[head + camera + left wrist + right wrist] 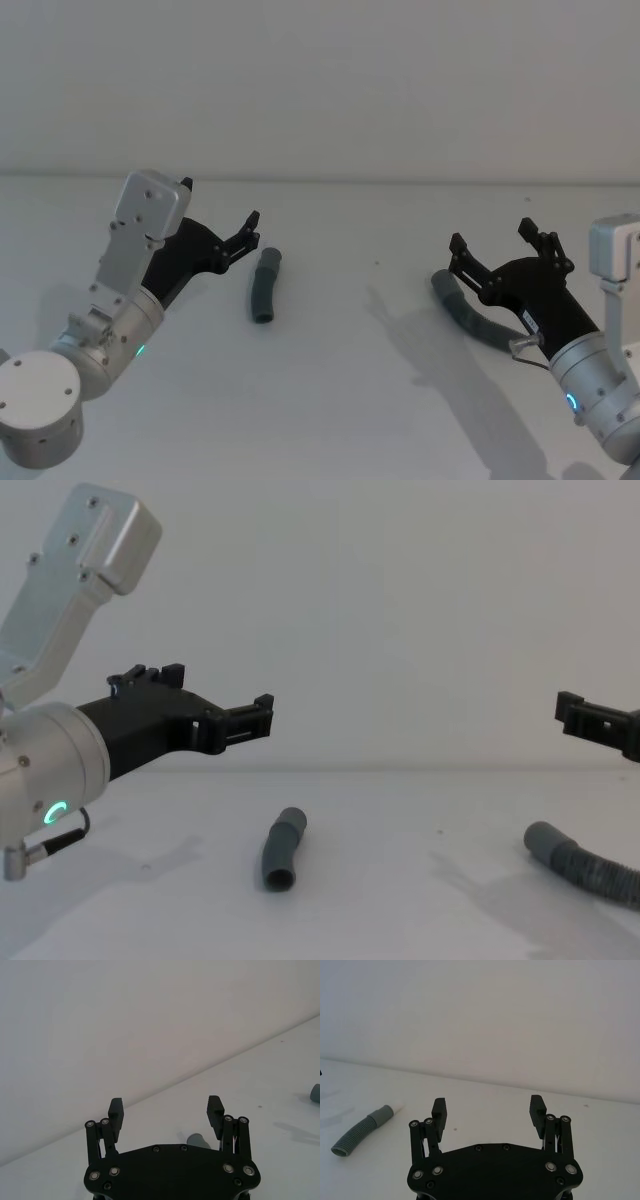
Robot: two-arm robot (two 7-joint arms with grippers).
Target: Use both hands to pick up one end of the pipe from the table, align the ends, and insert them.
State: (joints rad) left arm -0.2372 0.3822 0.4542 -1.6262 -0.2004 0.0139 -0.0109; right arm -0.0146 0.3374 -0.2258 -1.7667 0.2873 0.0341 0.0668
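White table (340,390) and a plain wall (320,80) frame the scene. We see a short piece (265,285) of grey pipe lying flat. Just left of it hovers the left gripper (166,1109), jaws spread, empty. Well to its right lies a longer ribbed piece (470,312), its cuff end (543,837) below the right gripper (489,1107), likewise spread.

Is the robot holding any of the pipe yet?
No, nothing is held. The left gripper and right gripper hang open above the table; the short pipe piece and long pipe piece lie on it.
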